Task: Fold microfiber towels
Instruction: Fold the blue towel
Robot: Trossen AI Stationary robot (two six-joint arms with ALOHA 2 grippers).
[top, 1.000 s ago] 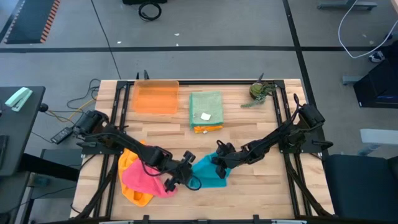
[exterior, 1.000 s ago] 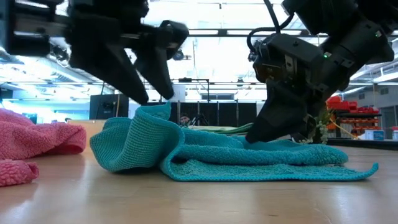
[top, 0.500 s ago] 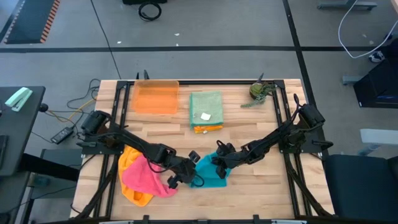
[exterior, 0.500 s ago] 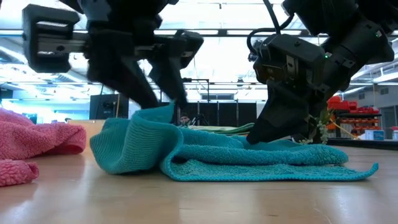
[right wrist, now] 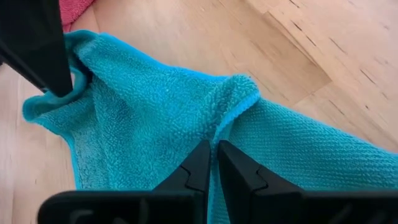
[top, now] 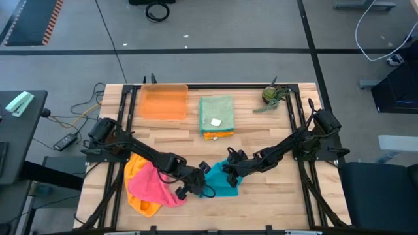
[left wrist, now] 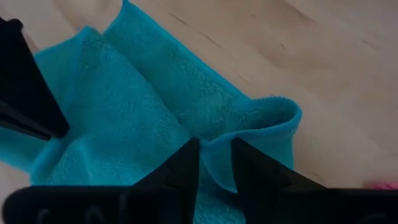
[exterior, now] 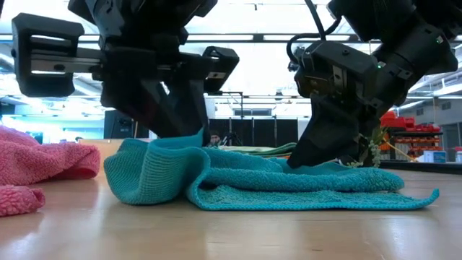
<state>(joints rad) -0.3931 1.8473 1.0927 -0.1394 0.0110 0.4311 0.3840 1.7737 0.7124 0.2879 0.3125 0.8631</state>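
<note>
Teal towel (top: 221, 180): bare wood toward table's near edge; pink towel (top: 149, 186) close beside; left gripper (left wrist: 214, 163) closing on and right gripper (right wrist: 214, 163) pinching a raised fold

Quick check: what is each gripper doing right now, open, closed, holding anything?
Left gripper: closing on a raised fold of the teal towel.
Right gripper: shut on a pinched ridge of the same towel.
</note>
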